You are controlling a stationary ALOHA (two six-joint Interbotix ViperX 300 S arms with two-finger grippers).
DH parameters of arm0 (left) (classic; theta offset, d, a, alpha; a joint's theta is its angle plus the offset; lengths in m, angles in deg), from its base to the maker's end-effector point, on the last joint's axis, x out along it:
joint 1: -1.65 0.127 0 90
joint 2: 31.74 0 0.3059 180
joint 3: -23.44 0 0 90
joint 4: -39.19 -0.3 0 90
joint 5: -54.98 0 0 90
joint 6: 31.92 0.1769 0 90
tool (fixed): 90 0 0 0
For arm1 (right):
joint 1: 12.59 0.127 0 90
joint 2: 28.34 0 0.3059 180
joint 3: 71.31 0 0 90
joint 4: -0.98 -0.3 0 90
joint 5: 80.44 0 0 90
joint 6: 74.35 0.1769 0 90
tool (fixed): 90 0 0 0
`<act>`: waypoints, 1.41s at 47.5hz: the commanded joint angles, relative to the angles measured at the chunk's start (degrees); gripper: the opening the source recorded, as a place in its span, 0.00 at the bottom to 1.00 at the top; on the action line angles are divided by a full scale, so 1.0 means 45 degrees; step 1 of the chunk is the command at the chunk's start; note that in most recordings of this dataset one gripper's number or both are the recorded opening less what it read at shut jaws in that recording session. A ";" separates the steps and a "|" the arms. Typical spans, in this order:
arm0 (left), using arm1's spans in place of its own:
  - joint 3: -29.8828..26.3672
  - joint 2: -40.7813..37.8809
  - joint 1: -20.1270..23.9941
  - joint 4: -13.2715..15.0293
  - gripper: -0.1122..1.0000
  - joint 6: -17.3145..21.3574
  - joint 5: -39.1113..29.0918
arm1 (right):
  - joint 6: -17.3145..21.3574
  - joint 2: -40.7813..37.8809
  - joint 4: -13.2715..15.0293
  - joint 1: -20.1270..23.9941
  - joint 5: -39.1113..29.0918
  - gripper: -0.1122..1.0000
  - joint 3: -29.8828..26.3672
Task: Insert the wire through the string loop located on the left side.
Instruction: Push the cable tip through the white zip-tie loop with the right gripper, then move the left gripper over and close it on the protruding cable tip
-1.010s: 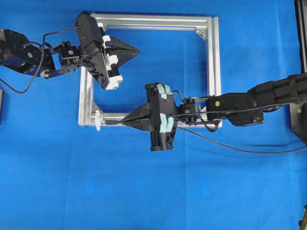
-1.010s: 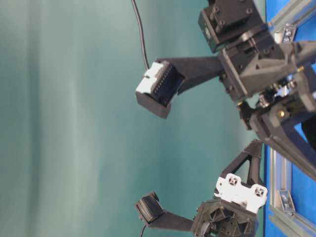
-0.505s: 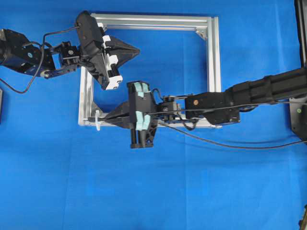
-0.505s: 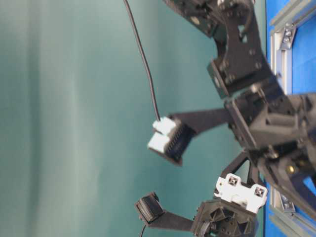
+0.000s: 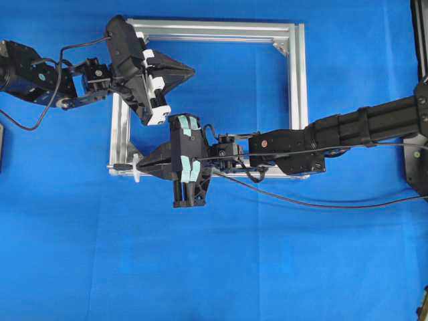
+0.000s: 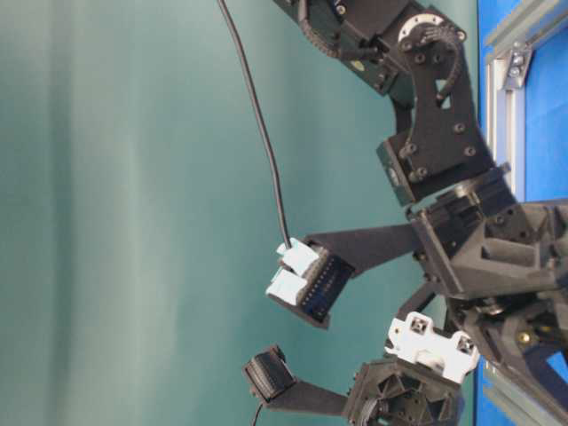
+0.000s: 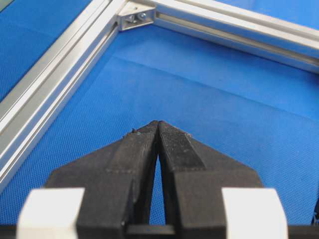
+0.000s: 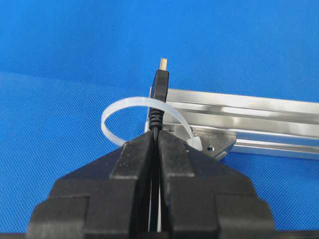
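Here, your right fingers (image 8: 155, 144) pinch the wire (image 8: 159, 94), plug tip poking through the string loop (image 8: 127, 107); left fingers (image 7: 158, 130) pressed together.

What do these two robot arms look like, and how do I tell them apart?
Both arms are black, jointed, with thin black cables looped alongside. Each end effector ends in two tapering black fingers. The left end effector carries white blocks; the right end effector has pale green tape patches on its body instead.

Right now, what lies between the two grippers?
In the overhead view only bare blue cloth separates the left gripper from the right gripper, which holds the wire in the string loop.
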 commanded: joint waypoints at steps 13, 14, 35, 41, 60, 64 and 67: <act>0.0215 0.0781 -0.0039 -0.0020 0.10 0.0020 0.0078 | 0.0020 0.0312 -0.0020 -0.0039 0.0039 0.09 -0.0215; 0.0293 0.0840 -0.0020 -0.0020 0.10 0.0020 0.0098 | 0.0020 0.0293 -0.0020 -0.0039 0.0020 0.09 -0.0215; 0.3672 0.3457 0.0137 -0.0020 0.10 -0.0234 0.0156 | 0.0020 0.0312 -0.0020 -0.0039 0.0020 0.09 -0.0176; 0.4707 0.4512 0.0137 -0.0020 0.10 -0.0410 0.0156 | 0.0020 0.0312 -0.0020 -0.0039 0.0020 0.09 -0.0156; 0.6563 0.7480 0.0410 -0.0020 0.10 -0.0430 -0.0352 | 0.0020 0.0312 -0.0020 -0.0039 -0.0039 0.09 -0.0156; 0.6563 0.7598 0.0352 -0.0020 0.10 -0.0430 -0.0645 | 0.0020 0.0312 -0.0020 -0.0039 -0.0039 0.09 -0.0156; 0.6523 0.7617 0.0195 -0.0039 0.10 -0.0449 -0.0820 | 0.0020 0.0312 -0.0020 -0.0039 -0.0039 0.09 -0.0176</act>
